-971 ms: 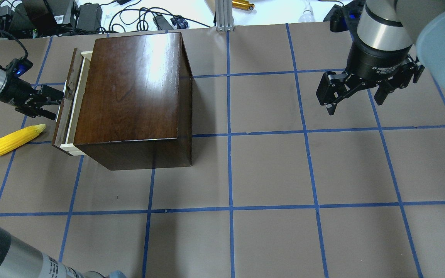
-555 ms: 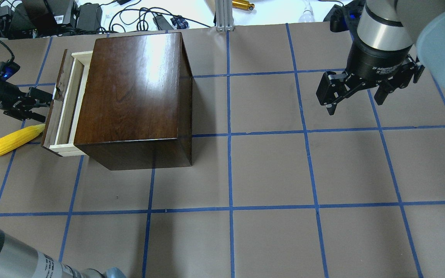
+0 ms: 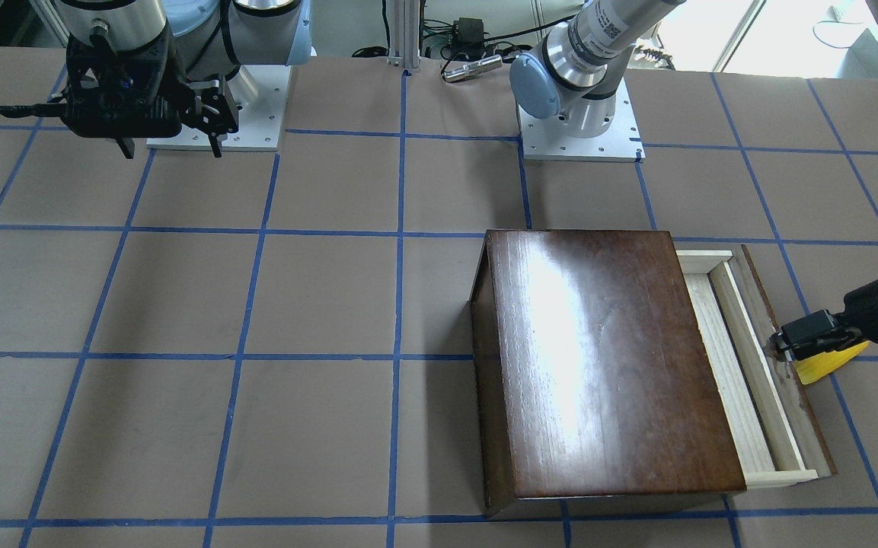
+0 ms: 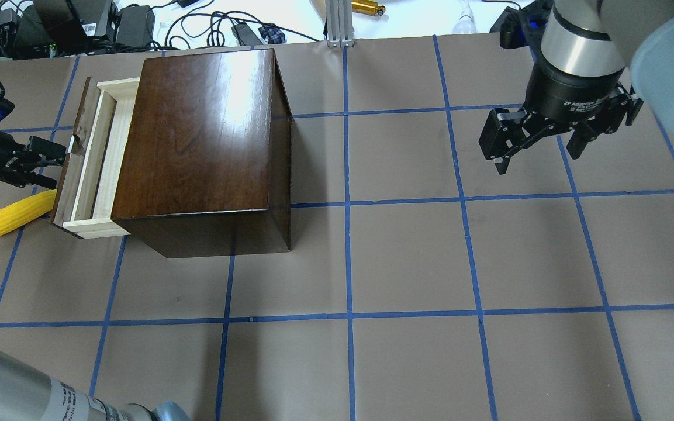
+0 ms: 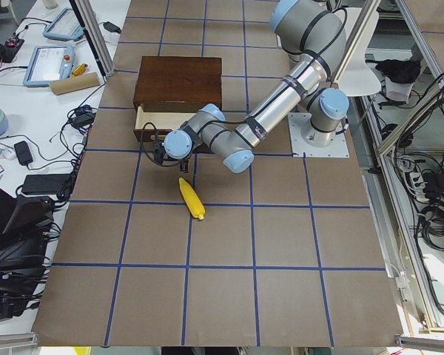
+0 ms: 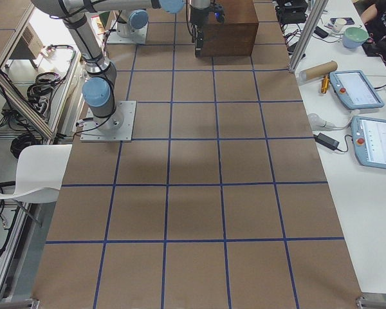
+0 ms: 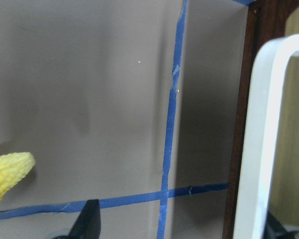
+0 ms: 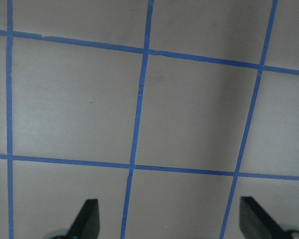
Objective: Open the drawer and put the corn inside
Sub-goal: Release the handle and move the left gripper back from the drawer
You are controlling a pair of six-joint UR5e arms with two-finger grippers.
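The dark brown cabinet (image 4: 196, 134) stands at the table's left. Its drawer (image 4: 94, 155) of pale wood is pulled partly out, also in the front-facing view (image 3: 743, 365). My left gripper (image 4: 59, 164) is at the drawer's front panel. In the left wrist view (image 7: 184, 231) its fingers stand wide apart, with the pale metal pull (image 7: 261, 129) between them, close to one finger. The yellow corn (image 4: 15, 213) lies on the table just left of the drawer front, with its tip by the panel's near corner (image 7: 5, 174). My right gripper (image 4: 538, 152) is open and empty, high over the table's right.
Cables and power bricks (image 4: 109, 23) lie past the table's far edge behind the cabinet. An aluminium post (image 4: 337, 23) stands at the far middle. Brown paper with a blue tape grid (image 4: 348, 263) covers the table.
The drawer has slid further out to the left, and my left gripper has moved left with its pull. The drawer front now reaches the corn's tip. The right arm has not moved.
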